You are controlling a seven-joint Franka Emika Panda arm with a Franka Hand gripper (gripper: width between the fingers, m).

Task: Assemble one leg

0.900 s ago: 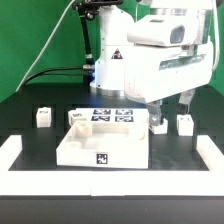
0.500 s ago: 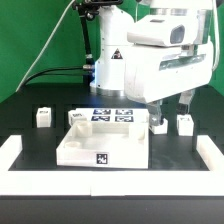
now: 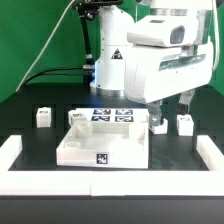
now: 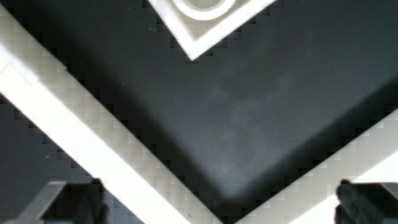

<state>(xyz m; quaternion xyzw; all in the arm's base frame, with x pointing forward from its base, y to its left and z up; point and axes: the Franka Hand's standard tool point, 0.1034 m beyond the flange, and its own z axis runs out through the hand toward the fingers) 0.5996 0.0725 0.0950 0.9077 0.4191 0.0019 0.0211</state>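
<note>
Nothing is seen to have moved since the earlier frames; arm and parts are placed as before.

Left to right in the exterior view, all placed against the panel (image 3: 100,143):
- One leg (image 3: 42,117) is stood on the desk (image 3: 30,138), well off the panel's left rear corner.
- A second leg (image 3: 75,118) is seen at that same corner; whether it is touching cannot be told.
- The marker board (image 3: 110,117) is laid behind the panel.
- A third leg (image 3: 160,125) is stood just off the panel's right rear corner.
- A fourth leg (image 3: 185,124) is stood further out on that side.

The jaws are hung nearer the camera than the last two legs, spread wide, with nothing held.

Each leg is judged light, rigid and smooth, so slip is possible. It is best taken across two flat opposite sides at mid-height and kept upright.

All four legs and the arm are shown only in the exterior view. In the wrist view no leg is caught. Bare desk is shown between the parted fingers (image 4: 63,203), along with a white corner with a round recess (image 4: 201,12) and white bands (image 4: 71,110), whose identity cannot be told.
</note>
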